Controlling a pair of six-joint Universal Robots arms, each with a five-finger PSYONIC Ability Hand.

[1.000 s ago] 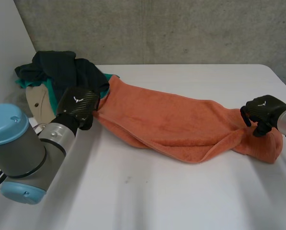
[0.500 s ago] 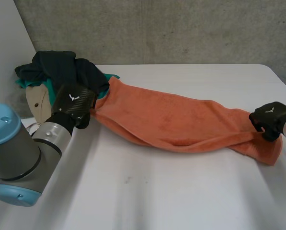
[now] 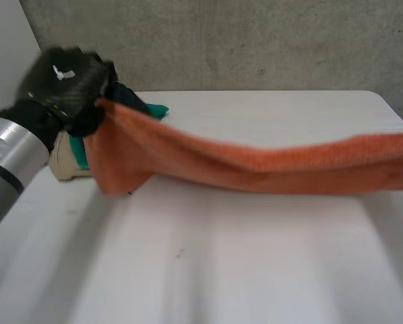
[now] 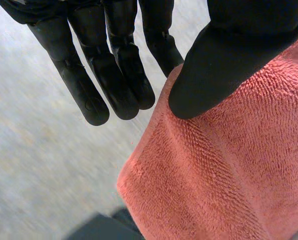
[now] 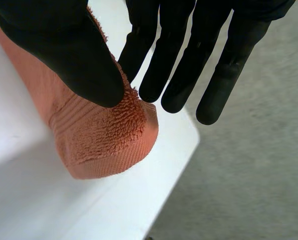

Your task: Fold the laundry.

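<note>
The left hand's [image 4: 228,45] straight fingers [image 4: 124,75] and thumb are pinching an edge of the orange terry-cloth towel [image 4: 223,165]. The right hand [image 5: 64,45] is likewise clamping a rounded towel corner [image 5: 104,135] between thumb and straight fingers [image 5: 188,55], over the edge of the white table [image 5: 64,200]. In the head view, the left hand [image 3: 66,84] is holding the towel [image 3: 255,165] at upper left, and the cloth is stretching taut to the right edge, hanging above the table [image 3: 255,270]. A pile of dark, teal and beige garments [image 3: 69,158] is lying behind the left hand.
</note>
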